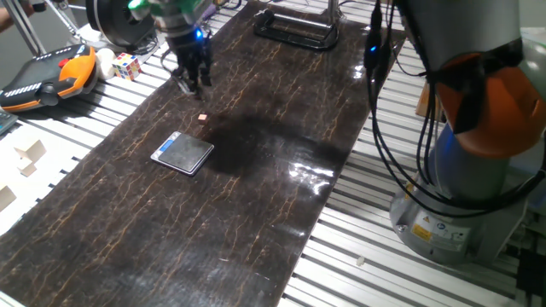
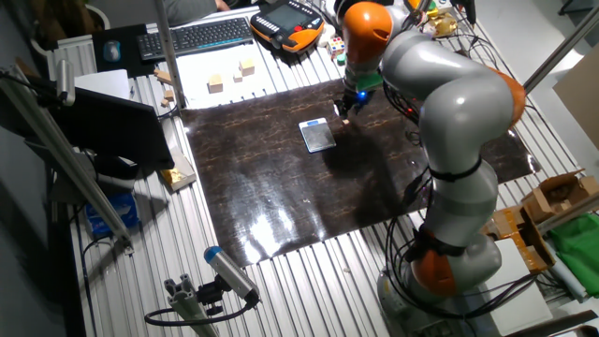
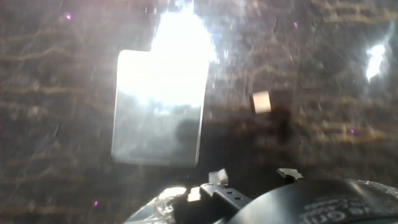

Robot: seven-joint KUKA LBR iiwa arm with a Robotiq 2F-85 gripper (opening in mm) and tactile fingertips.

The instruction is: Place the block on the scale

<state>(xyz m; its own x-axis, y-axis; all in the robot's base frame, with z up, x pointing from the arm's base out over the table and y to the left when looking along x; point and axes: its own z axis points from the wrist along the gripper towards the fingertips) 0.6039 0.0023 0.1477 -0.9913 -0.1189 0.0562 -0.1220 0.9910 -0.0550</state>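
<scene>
The block point(image 1: 202, 118) is a tiny tan cube lying on the dark mat, just beyond the scale point(image 1: 182, 153), a small flat square with a silver rim. My gripper point(image 1: 193, 83) hovers above the mat a little past the block, open and empty. In the hand view the block point(image 3: 261, 101) lies to the right of the glare-covered scale point(image 3: 160, 109), ahead of my gripper point(image 3: 253, 176). In the other fixed view the scale point(image 2: 317, 135) sits left of my gripper point(image 2: 347, 106).
An orange-and-black controller point(image 1: 51, 77) and a Rubik's cube point(image 1: 128, 66) lie at the far left. Pale wooden blocks point(image 1: 32, 156) sit off the mat's left edge. A black frame point(image 1: 294, 30) stands at the far end. The arm's base point(image 1: 461, 196) is on the right.
</scene>
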